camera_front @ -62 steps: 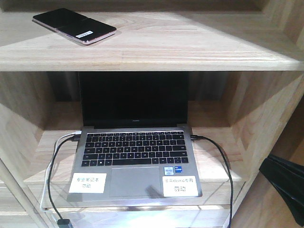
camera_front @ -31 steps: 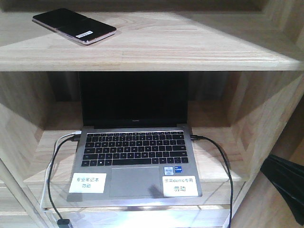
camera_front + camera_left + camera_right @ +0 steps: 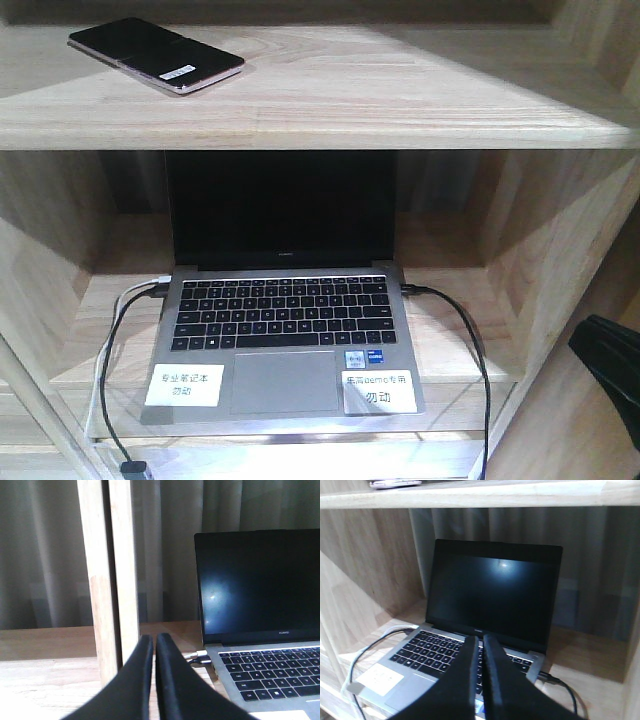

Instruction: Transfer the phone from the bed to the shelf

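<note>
We count one phone, lying flat near the left rear corner of the shelf's top board, sticker facing up; nothing touches it. One open grey laptop sits in the compartment below, screen dark, with two white labels on its palm rest. One black cable plugs in on its right side, and cables run from its left side too. Left gripper: fingers pressed together, empty. Right gripper: fingers likewise closed on nothing, hovering before the laptop.
</note>
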### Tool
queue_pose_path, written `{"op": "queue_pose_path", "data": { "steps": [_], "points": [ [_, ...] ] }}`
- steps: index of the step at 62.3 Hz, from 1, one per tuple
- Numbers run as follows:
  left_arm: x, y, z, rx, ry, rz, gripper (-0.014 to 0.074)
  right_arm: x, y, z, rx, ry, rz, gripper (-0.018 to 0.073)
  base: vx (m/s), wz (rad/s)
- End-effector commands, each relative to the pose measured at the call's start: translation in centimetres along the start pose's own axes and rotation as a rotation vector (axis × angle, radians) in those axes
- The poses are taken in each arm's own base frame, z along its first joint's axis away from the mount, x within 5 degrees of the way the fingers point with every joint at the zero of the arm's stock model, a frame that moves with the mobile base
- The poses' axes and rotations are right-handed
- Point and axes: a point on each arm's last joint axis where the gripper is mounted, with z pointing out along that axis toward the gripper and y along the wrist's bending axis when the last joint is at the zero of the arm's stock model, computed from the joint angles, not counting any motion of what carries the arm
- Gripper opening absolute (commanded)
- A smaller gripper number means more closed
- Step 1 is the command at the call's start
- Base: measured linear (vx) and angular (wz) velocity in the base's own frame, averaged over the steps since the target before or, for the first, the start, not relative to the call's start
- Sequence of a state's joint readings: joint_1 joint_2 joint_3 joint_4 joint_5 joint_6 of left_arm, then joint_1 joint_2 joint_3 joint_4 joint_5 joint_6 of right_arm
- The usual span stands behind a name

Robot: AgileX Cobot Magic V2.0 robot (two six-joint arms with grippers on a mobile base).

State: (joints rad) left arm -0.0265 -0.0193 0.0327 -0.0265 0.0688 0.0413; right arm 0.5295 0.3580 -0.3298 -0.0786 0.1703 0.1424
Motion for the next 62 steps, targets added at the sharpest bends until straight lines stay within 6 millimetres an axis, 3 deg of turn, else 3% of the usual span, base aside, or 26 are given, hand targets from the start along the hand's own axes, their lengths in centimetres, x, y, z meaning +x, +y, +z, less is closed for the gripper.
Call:
{"op": "queue_pose_path", "data": {
  "steps": [1,44,51,62],
  "points": [
    [-1.5,0.1,-0.2,-0.005,-0.105,-0.019,0.0001,-1.6,-0.2,-0.1,0.034,-0.100,-0.034,-0.0005,0.00,0.00],
    [-1.5,0.1,-0.2,-0.005,-0.105,-0.019,0.0001,-1.4,-4.0,-1.6,0.501,-0.094,-0.085,-0.0005,0.00,0.00],
    [-1.5,0.1,-0.2,-0.005,-0.105,-0.019,0.0001,0.0,-3.9,-2.3,0.533,-0.156,-0.084,-0.0005,0.00,0.00],
    [-1.5,0.1,-0.2,-0.005,-0.105,-0.019,0.0001,4.0,-3.6,-2.6,0.526,-0.184,-0.058,-0.0005,0.00,0.00]
  ]
}}
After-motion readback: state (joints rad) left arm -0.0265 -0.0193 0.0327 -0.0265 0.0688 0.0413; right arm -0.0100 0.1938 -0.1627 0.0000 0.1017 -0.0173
